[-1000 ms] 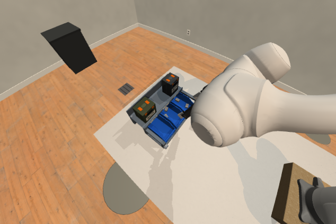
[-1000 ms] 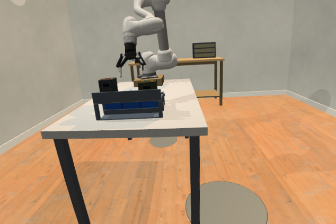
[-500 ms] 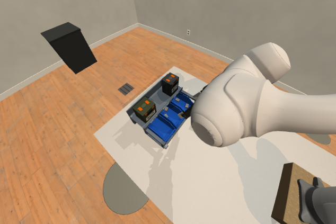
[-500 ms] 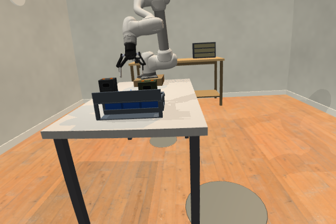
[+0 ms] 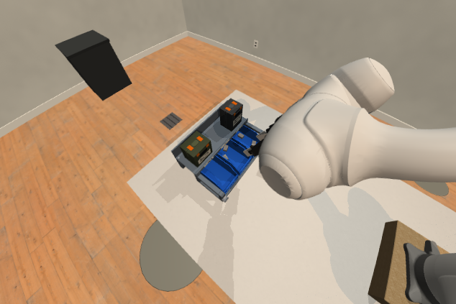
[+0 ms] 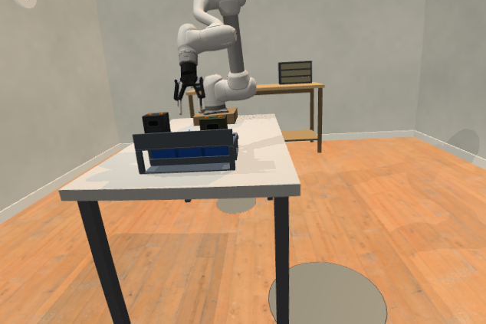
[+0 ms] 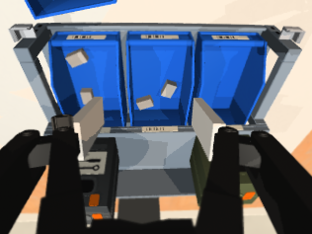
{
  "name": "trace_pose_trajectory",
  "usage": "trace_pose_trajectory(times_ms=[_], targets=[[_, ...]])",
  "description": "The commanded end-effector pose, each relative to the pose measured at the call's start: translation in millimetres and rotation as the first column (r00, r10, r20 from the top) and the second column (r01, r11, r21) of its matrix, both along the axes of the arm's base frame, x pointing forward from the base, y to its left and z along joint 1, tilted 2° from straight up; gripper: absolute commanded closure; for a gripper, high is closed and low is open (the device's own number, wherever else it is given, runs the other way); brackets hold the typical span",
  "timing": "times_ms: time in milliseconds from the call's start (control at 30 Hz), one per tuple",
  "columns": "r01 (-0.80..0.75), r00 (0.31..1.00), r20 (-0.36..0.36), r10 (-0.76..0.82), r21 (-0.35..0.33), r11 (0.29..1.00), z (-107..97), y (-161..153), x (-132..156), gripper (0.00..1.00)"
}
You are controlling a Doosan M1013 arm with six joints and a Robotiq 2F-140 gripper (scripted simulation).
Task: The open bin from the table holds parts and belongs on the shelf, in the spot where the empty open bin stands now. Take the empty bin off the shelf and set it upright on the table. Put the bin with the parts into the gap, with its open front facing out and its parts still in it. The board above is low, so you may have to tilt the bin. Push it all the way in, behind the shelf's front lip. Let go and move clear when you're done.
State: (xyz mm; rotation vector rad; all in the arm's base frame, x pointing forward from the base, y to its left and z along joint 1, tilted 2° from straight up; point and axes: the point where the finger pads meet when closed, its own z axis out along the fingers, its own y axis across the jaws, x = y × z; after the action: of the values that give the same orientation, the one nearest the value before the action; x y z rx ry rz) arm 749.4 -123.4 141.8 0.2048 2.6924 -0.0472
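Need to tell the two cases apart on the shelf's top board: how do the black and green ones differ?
Colour: black case is black, green case dark olive.
Height: black case stands taller, green case lower.
Shared: both upright, boxy, with orange patches on top.

Wrist view: shelf (image 5: pixel 211 139) (image 6: pixel 182 140) (image 7: pixel 34 73) on table (image 5: pixel 265 238) (image 6: pixel 180 194). Left bin (image 5: pixel 247 131) (image 7: pixel 101 55), middle bin (image 5: pixel 239 157) (image 7: pixel 158 63), right bin (image 5: pixel 219 175) (image 7: pixel 229 73) in row; parts in left, middle. Cases (image 5: pixel 231 114) (image 5: pixel 195 147) (image 6: pixel 155 122) (image 6: pixel 213 122) atop shelf, left and right.
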Motion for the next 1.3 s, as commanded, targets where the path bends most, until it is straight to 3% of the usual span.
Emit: trace_pose_trajectory(times_ms=[0,1000,1267], targets=[[0.000,1.000,0.000,0.000,0.000,1.000,0.1,0.0,0.0,0.90],[0.000,1.000,-0.002,0.000,0.000,1.000,0.1,0.0,0.0,0.90],[0.001,0.998,-0.059,-0.001,0.005,1.000,0.0,-0.1,-0.1,0.90]])
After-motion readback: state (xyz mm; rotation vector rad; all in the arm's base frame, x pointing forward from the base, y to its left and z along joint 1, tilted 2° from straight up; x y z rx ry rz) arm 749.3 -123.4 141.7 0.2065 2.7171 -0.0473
